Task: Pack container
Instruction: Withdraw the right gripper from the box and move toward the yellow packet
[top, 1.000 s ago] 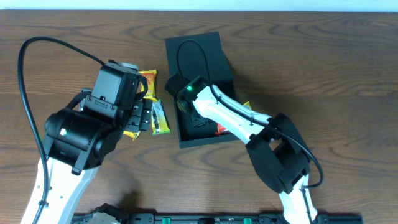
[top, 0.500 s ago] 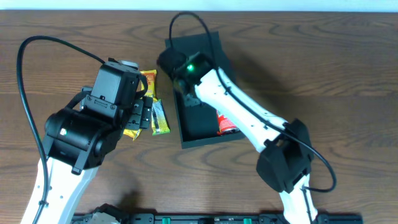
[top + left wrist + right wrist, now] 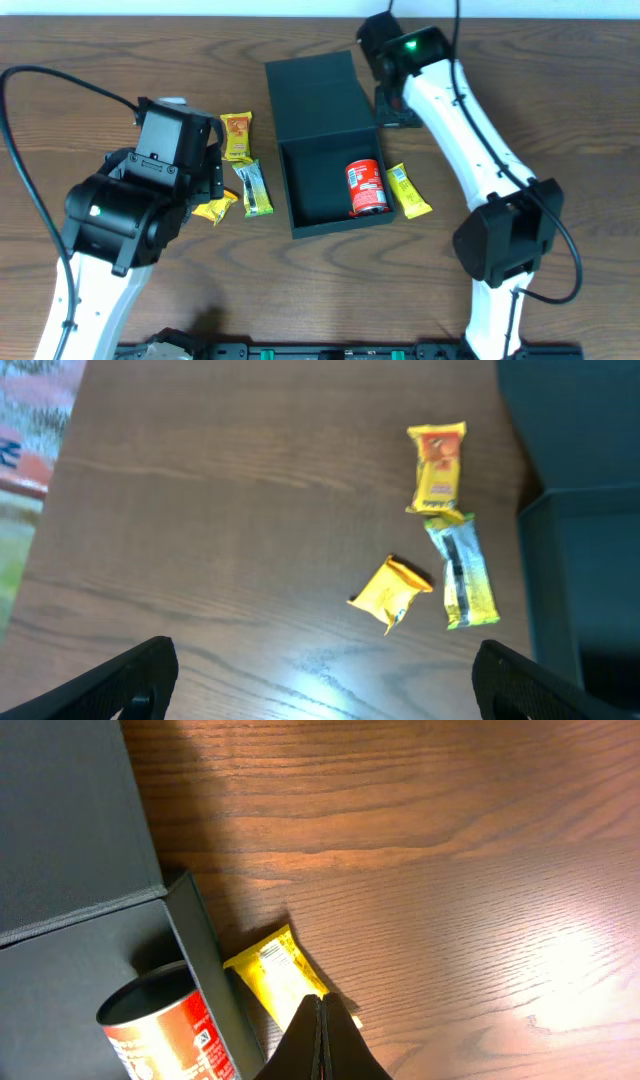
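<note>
The job is only partly done. 1 red can (image 3: pixel 366 188) lies on its side inside the box (image 3: pixel 315 180). 4 snack packets are not in yet, so they are left to pack. After that the lid (image 3: pixel 315 95) looks like it needs to be shut. Right now it is flipped open toward the far edge of the counter (image 3: pixel 560 110).

The box sits about in the middle of the counter, a bit nearer the far edge. 3 packets lie on its left side, near it but not touching. They are an orange and yellow packet (image 3: pixel 237 137), a green and silver packet (image 3: pixel 254 188) just next to it, and a small yellow packet (image 3: pixel 214 209) that looks crumpled. A long yellow packet (image 3: pixel 410 190) lies on the right side, just beside the box wall.

The box is dark, square and stiff, with flat walls and no shine. The can is round like a tube, with a red label and a pale end. The packets are thin and flat and look crinkly, like shiny wrapper. The counter is brown wood with long grain lines, and light shines off it in spots.

The left pincer (image 3: pixel 320 695) hangs over the counter on the left side with its 2 fingers (image 3: pixel 130 680) spread wide, and nothing is between them. The right pincer (image 3: pixel 320 1040) is up near the far edge, past the right side of the box. Its fingers are pressed together with nothing in them.
</note>
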`<control>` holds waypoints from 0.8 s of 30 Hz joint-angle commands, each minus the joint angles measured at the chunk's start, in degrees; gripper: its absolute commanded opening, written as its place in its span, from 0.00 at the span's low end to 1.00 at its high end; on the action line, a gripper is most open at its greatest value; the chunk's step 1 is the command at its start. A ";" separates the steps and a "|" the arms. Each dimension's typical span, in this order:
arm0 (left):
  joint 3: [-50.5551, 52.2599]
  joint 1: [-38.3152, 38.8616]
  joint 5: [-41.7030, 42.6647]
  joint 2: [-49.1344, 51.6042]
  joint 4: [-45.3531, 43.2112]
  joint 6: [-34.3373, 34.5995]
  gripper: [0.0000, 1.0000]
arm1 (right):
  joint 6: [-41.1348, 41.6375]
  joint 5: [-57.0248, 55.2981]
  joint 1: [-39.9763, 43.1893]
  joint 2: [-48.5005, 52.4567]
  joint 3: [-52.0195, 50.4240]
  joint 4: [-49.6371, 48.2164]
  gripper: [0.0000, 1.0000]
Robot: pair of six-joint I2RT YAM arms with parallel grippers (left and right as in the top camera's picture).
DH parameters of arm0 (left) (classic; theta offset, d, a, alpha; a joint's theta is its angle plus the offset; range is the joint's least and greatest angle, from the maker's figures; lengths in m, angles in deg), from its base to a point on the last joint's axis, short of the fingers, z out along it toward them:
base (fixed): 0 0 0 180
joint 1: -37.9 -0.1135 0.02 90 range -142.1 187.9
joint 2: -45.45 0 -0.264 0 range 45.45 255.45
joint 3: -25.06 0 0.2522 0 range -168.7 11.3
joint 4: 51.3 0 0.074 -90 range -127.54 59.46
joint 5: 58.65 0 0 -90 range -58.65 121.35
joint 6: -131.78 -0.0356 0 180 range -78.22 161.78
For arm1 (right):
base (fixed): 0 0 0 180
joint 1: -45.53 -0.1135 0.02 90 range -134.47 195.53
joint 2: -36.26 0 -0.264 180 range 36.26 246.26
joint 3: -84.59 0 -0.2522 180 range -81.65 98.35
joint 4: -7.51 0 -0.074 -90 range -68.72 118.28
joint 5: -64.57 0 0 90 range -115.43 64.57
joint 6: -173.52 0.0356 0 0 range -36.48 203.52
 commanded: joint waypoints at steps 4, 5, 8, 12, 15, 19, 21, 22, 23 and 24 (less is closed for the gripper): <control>10.19 -5.46 12.57 0.00 -6.21 -0.39 0.95 | -2.84 4.59 2.73 -2.51 -0.04 -0.46 0.02; 11.67 -6.49 15.08 0.00 -7.78 -0.39 0.95 | -3.10 4.59 2.91 -2.51 -0.04 -0.57 0.02; 15.10 -8.59 19.12 0.37 -12.07 -0.39 0.95 | -4.17 5.35 3.93 -2.71 -0.04 -0.92 0.01; 15.63 -8.72 19.54 2.25 -14.34 -0.39 0.95 | -7.37 8.70 5.29 -5.16 -0.04 -0.57 0.01; 15.63 -8.63 20.55 4.35 -15.74 -0.35 0.95 | -9.14 6.25 6.51 -9.51 -0.04 0.85 0.02; 15.63 -8.63 23.54 7.34 -17.18 -0.35 0.95 | -10.99 4.85 8.13 -15.13 -0.39 4.26 0.02; 15.63 -8.63 24.37 8.59 -18.21 -0.37 0.96 | -10.99 4.92 8.44 -18.43 -2.84 3.74 0.02; 15.63 -8.63 24.37 9.07 -18.82 -0.37 0.95 | -10.99 4.72 8.41 -20.41 -5.03 3.06 0.02; 15.63 -8.63 24.35 9.40 -19.39 -0.39 0.95 | -11.02 4.70 8.41 -22.67 -7.96 2.12 0.02; 15.63 -8.63 24.35 9.57 -20.09 -0.39 0.95 | -10.99 4.26 8.31 -25.40 -11.78 1.14 0.02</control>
